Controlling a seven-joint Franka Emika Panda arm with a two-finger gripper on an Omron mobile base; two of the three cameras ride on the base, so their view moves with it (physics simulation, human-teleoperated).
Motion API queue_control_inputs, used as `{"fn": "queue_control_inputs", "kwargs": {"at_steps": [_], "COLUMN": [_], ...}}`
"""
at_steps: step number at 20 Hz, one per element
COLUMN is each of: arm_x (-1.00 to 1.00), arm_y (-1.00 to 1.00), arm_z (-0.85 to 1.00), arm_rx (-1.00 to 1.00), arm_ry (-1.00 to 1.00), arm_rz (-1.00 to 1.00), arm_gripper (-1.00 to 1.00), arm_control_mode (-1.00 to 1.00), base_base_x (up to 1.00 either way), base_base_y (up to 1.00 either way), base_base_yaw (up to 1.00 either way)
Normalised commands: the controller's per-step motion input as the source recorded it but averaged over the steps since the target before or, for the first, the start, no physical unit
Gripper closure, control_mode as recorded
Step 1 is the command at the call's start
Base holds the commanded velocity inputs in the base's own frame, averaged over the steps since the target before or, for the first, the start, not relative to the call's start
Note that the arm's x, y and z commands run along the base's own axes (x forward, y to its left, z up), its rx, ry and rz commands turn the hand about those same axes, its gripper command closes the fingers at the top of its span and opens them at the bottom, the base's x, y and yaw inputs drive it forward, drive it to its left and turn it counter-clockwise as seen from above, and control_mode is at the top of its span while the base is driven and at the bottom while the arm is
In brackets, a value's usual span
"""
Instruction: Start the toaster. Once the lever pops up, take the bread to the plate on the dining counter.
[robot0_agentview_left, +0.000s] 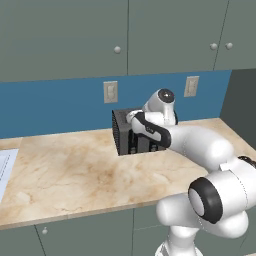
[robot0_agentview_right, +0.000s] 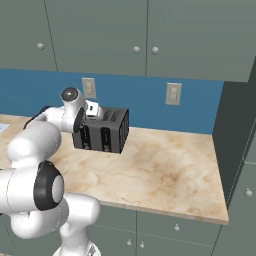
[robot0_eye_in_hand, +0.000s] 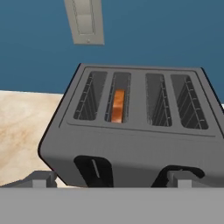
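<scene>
We see the gripper (robot0_eye_in_hand: 111, 181) spread wide and holding nothing, just before the toaster (robot0_eye_in_hand: 135, 127); the bread (robot0_eye_in_hand: 117, 105) sits in its second slot from the left.

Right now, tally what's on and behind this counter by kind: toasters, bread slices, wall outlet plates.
toaster: 1
bread slices, sitting in the second slot from the left: 1
wall outlet plates: 2
Total: 4
</scene>
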Motion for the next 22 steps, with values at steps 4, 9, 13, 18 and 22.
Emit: {"fn": "queue_control_inputs", "kwargs": {"at_steps": [4,9,13,18,22], "arm_x": [0.06,0.15,0.21,0.16,0.07], "arm_y": [-0.02,0.0,0.0,0.0,0.0], "arm_z": [0.0,0.0,0.0,0.0,0.0], "arm_rx": [0.0,0.0,0.0,0.0,0.0], "arm_ry": [0.0,0.0,0.0,0.0,0.0], "arm_rz": [0.0,-0.02,-0.06,-0.05,-0.01], "arm_gripper": [-1.0,-1.0,-1.0,-1.0,-1.0], "arm_control_mode": [-1.0,-1.0,-1.0,-1.0,-1.0], "base_base_x": [0.0,0.0,0.0,0.0,0.0], "base_base_y": [0.0,0.0,0.0,0.0,0.0], "base_base_yaw": [0.0,0.0,0.0,0.0,0.0]}}
